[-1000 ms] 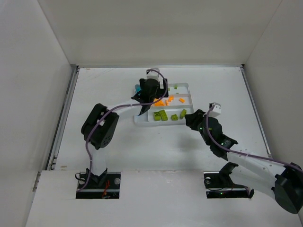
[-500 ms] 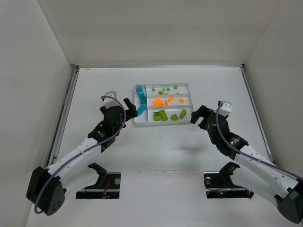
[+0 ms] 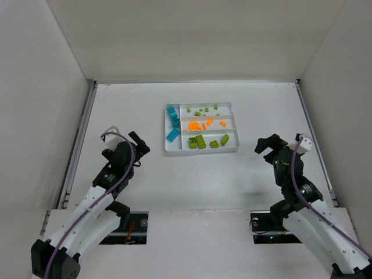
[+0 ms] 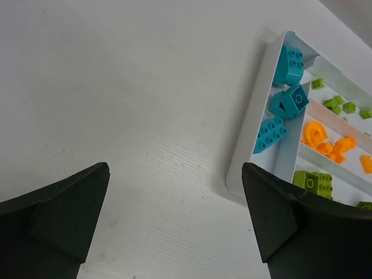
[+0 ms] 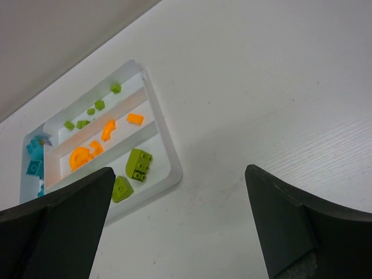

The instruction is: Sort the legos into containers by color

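The white tray [image 3: 200,152] sits mid-bench, toward the far side. Its left compartment holds the teal legos [image 3: 172,123]. The middle row holds the orange legos [image 3: 201,124]. The green legos [image 3: 201,141] lie in the near row, with smaller green bits [image 3: 202,110] in the far row. Each colour keeps within its own walls, so the sorting looks finished; no stray piece shows on the bench [image 3: 232,180]. The left fingers [image 4: 58,215] and right fingers [image 5: 52,221] are spread wide, grasping nothing. They hang well apart from the tray on either side, likely because nothing remains to pick.
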